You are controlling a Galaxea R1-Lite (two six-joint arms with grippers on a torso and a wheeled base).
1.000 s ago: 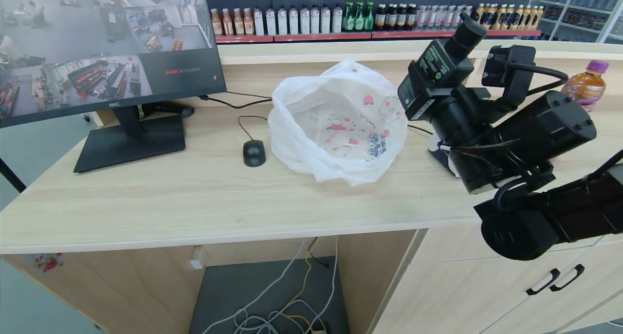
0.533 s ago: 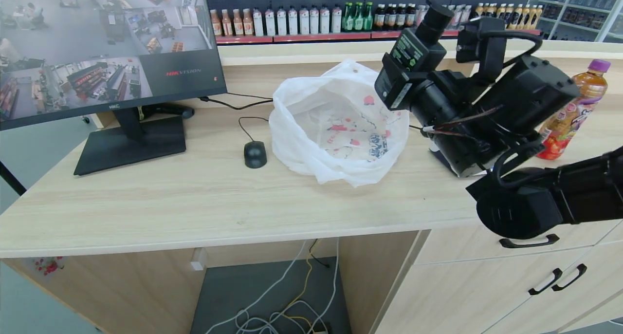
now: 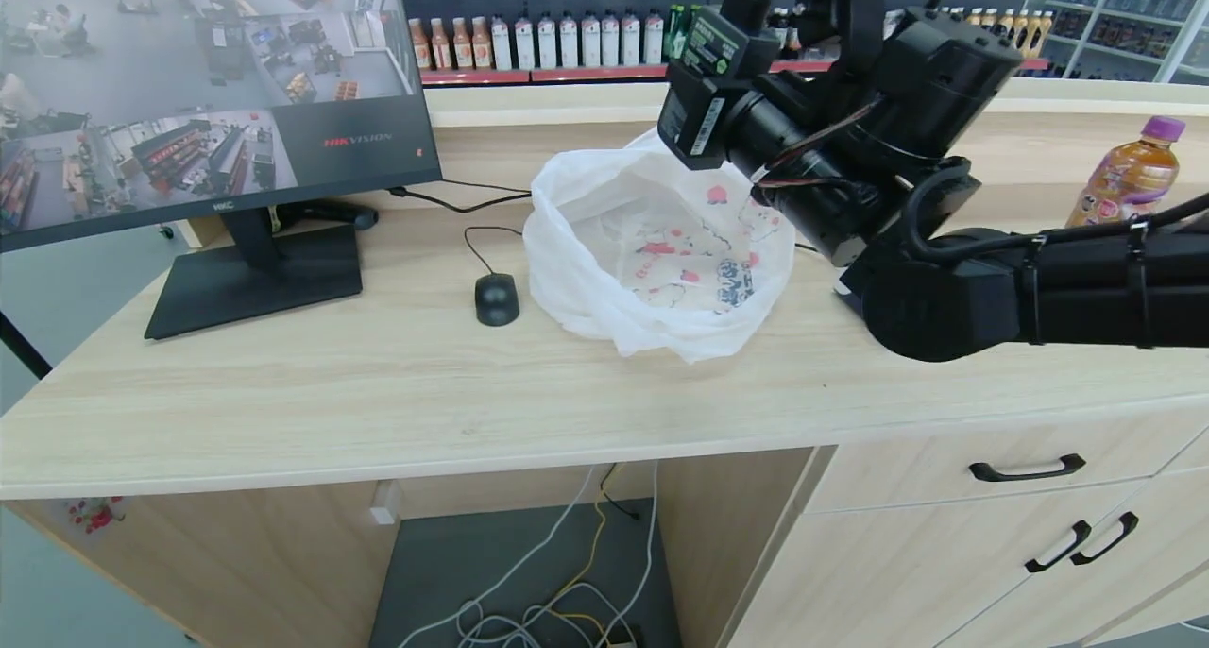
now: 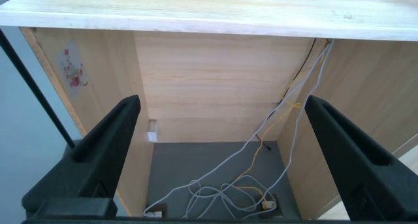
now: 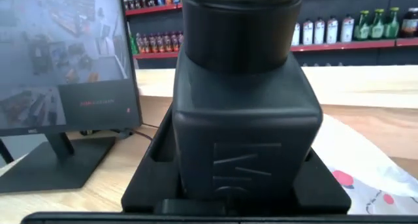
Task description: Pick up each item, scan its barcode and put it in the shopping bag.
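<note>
On the long wooden counter (image 3: 378,383) sat a white shopping bag (image 3: 586,280) with its mouth wide open. It had little red and blue pictures on it. A small black mouse (image 3: 496,298) lay just beside the bag, on the side of the robot's left arm. Past the mouse stood a big monitor (image 3: 189,81) on a flat black foot.

The right arm reached in over the counter from the right. The right gripper (image 5: 238,165) was closed around a black bottle (image 3: 704,100). The bottle had a boxy body, a round cap and a green label. In the right wrist view it sat snug between the two black fingers (image 5: 147,172). The bottle was up in the air over the far right edge of the bag. It was tilted, with its cap pointing up and away from the robot. It did not touch the bag.

An orange drink bottle (image 3: 1129,180) with a purple cap stood upright at the far right of the counter, well apart from the bag.

The left gripper (image 4: 222,103) was down low, in front of the open space under the counter. Its two fingers were spread wide and held nothing. Loose cables (image 4: 241,178) hung and curled on the floor in there.

Behind the counter, a shelf (image 3: 567,74) held a long row of bottles.
</note>
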